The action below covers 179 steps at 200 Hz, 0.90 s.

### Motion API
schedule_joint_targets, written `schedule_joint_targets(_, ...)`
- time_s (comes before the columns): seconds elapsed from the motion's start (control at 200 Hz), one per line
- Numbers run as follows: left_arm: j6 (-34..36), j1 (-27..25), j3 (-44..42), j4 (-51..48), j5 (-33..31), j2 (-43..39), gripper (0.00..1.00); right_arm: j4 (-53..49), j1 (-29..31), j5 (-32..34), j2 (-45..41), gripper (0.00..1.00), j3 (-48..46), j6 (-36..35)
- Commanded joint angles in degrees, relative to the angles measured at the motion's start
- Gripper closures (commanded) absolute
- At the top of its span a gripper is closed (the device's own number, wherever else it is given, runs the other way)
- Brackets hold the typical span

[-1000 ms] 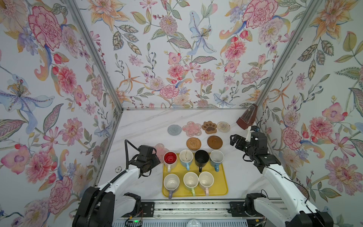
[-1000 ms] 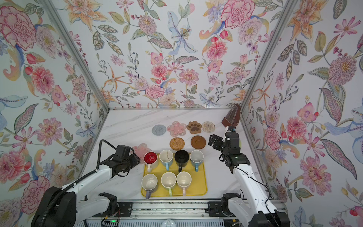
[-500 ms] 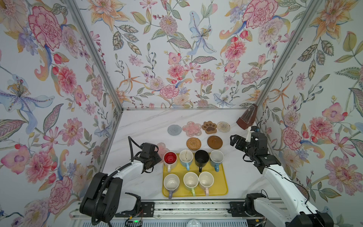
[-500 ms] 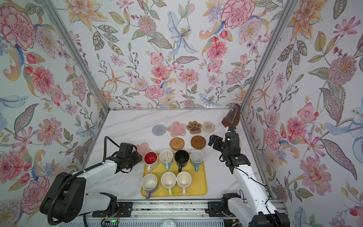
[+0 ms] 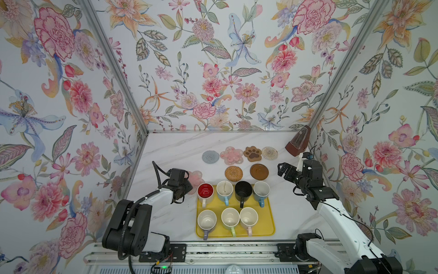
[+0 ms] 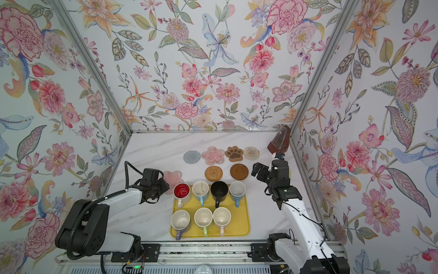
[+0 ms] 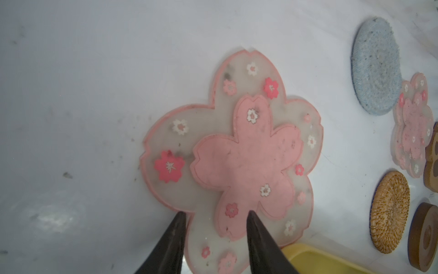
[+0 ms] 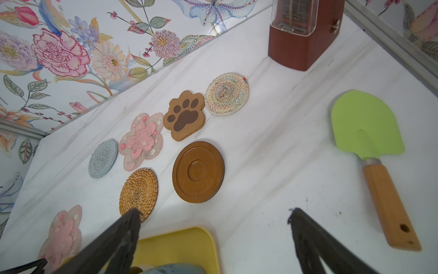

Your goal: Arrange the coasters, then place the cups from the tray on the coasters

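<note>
We are logging the left hand (image 7: 215, 211) part-spread astride a petal of the stray pink flower coaster (image 7: 246, 161), probably to drag it into line; right hand (image 8: 213, 210) hovering wide-spread.

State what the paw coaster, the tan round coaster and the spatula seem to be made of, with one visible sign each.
Paw coaster: probably cork, matt; speckled grainy surface with darker printed pads.
Tan round coaster: likely woven rattan, slightly glossy; spiral of coiled strands.
Spatula: smooth green blade, perhaps silicone or plastic; handle looks like pale wood, with a metal collar.
</note>
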Motion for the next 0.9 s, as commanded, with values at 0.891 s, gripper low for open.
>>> schedule_joint_targets(0.891, 8.1, 4.7, 13.6, -5.2, 1.2, 4.0, 0.54, -1.7, -0.4, 1.8, 1.2, 0.01, 0.9, -0.6)
